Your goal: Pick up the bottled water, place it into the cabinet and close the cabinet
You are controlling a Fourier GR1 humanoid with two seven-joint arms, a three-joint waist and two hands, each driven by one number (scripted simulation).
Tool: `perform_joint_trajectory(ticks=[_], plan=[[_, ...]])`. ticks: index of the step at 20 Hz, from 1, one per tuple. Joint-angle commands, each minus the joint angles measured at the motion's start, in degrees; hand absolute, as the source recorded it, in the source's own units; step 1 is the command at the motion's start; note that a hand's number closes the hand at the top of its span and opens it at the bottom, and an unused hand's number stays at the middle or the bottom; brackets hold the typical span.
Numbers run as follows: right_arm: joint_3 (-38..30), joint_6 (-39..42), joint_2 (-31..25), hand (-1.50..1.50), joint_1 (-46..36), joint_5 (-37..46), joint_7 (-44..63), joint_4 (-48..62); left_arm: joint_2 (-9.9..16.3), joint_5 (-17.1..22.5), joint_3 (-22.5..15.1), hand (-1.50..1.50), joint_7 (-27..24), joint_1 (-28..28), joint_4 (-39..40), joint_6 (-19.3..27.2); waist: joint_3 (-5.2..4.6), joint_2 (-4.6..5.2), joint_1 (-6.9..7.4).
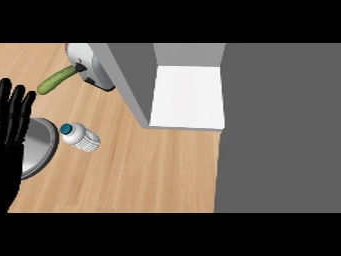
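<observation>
While my left hand (2, 131) is resting open at the left edge, holding nothing, the bottled water (80, 137) is lying on the table (158, 170) near the open cabinet (186, 97)

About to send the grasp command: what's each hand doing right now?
Left hand: open, fingers straight up, resting at the view's left edge, holding nothing.
Right hand: not in view.

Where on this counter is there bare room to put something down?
Bare wood lies below the open cabinet and right of the water bottle. It is crowded at the left: cucumber, metal plate and the left hand.
</observation>
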Motion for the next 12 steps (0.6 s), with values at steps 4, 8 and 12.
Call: perform_joint_trajectory(ticks=[4,8,12], plan=[[-0.5,2.8,-1.2,-1.5,7.0,-1.9,0.4,-3.2,0.8,2.1,7.4,-1.5,-1.4,2.6,1.0,1.4,-2.4,-0.64,-3.27],[7.2,6.6,1.6,-1.5,13.2,-7.3,4.3,-6.5,-5.5,10.8,8.6,-1.5,8.7,3.0,0.2,5.8,-2.42,-0.85,-3.0],[4.2,9.3,-1.4,-1.5,20.6,-12.9,7.8,-16.2,-4.8,15.0,10.8,-1.5,9.6,9.5,-5.4,3.9,-2.4,-0.84,-3.21]])
